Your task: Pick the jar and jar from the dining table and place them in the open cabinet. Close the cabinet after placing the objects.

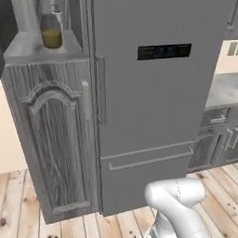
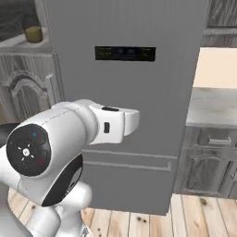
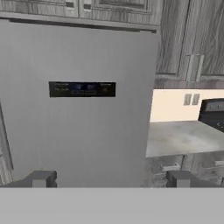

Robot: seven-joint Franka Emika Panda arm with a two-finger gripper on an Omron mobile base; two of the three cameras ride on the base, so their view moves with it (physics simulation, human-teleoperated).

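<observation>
Our two-finger gripper [image 3: 109,179] is spread empty; we judge the clear olive-yellow-filled glass jar [image 1: 51,31] rigid, slick, breakable, best grasped mid-body.

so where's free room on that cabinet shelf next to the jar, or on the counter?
The shelf is bare left of and in front of the olive-yellow jar; to the jar's right the cabinet's side wall crowds it. The grey counter right of the fridge is bare near the fridge; a dark appliance takes its far right. The gripper is open, empty, facing the fridge.
</observation>
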